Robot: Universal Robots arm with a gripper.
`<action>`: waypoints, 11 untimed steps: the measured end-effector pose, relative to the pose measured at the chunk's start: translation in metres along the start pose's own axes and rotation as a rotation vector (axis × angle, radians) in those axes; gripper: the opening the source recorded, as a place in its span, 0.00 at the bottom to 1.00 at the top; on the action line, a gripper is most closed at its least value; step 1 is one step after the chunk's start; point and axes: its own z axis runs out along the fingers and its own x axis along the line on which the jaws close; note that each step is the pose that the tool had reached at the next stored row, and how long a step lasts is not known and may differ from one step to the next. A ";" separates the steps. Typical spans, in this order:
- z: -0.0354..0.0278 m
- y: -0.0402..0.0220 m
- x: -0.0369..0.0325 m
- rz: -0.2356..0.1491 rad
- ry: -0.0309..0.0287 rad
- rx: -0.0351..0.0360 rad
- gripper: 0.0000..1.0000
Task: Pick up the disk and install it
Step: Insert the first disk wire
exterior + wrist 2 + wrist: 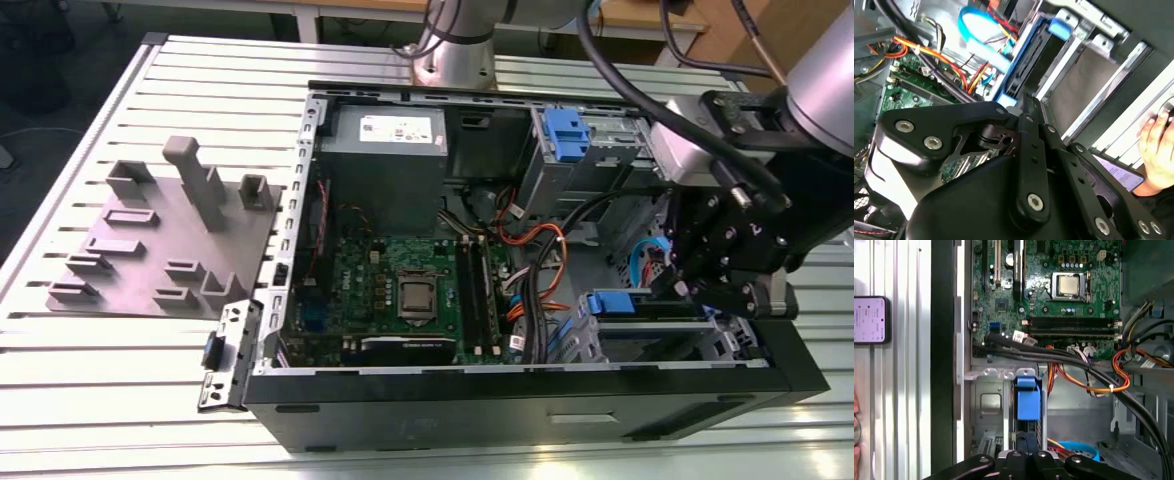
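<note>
I hang over the open computer case, which lies on its side on the slatted metal counter. My gripper reaches into the drive bay at the exterior view's right, near the case's front wall. My jaws are drawn narrow, the two black fingers almost together, and I see nothing between them.

The disk stands on edge in that bay, already slid down between the grey metal walls, with a blue rail along its side. In the second wrist view my fingertips sit right at its near end; whether they touch it I cannot tell. The blue tab at the bay's mouth lies straight ahead of my jaws in the first wrist view.

Beside the bay a bundle of orange, yellow and black cables crosses towards the green motherboard. Beyond the board is the grey power-supply box, and a second drive cage with a blue latch sits in the far corner. A grey fixture with upright pegs rests on the counter at the exterior view's left, right beside the case.

Outside the case's front wall a phone lies on the counter slats, and a person's hand rests near it
</note>
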 end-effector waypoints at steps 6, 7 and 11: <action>-0.0017 -0.0090 -0.0002 0.000 -0.0001 -0.0010 0.11; -0.0040 -0.0091 -0.0003 0.000 -0.0007 -0.0011 0.11; -0.0154 -0.0097 -0.0018 0.000 -0.0006 -0.0012 0.11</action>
